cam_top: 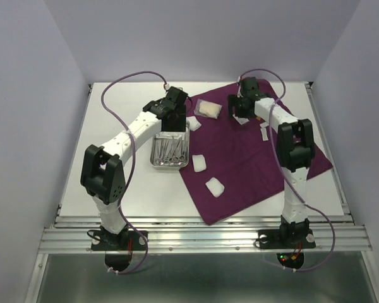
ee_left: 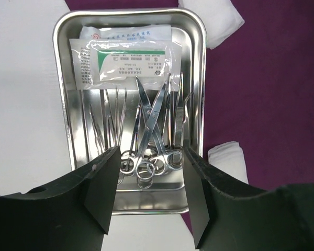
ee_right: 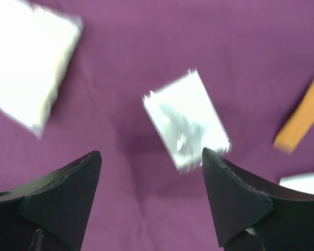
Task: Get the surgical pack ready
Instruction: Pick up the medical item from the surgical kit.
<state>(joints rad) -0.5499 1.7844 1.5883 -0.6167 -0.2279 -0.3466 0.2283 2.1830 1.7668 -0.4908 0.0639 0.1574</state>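
One dark-purple cloth (cam_top: pixel 240 170) is spread over the right part of the white bench (cam_top: pixel 132 101), and one steel tray (ee_left: pixel 63 94) is set on the bench against the cloth's left edge.

Two clear packets (ee_left: pixel 125 65) are laid in the far end of the tray, one overlapping the other. At least two pairs of scissors (ee_left: pixel 152 112), lying across each other, are seen nearer in the tray. Slender forceps (ee_left: pixel 177 117) lie beside them, and their number cannot be told.

The left pincer (ee_left: pixel 149 193) is held above the tray's far end, over the packets. Its fingers are spread wide and nothing is gripped.

Three white gauze squares (cam_top: pixel 199 164) are counted from above. Two lie near each other on the cloth's left part, just beside the tray. The third square (cam_top: pixel 193 123) lies at the tray's far right corner. One further packet (cam_top: pixel 210 109), holding an off-white pad, is placed at the cloth's far left corner.

The right pincer (ee_right: pixel 152 178) is held over the far part of the cloth, its fingers likewise spread with nothing between them. Its wrist view is blurred. One small pale packet (ee_right: pixel 186 125) is made out below the fingers. One white patch (ee_right: pixel 29 63) is seen to the upper left and one orange strip (ee_right: pixel 303 115) at the right edge.
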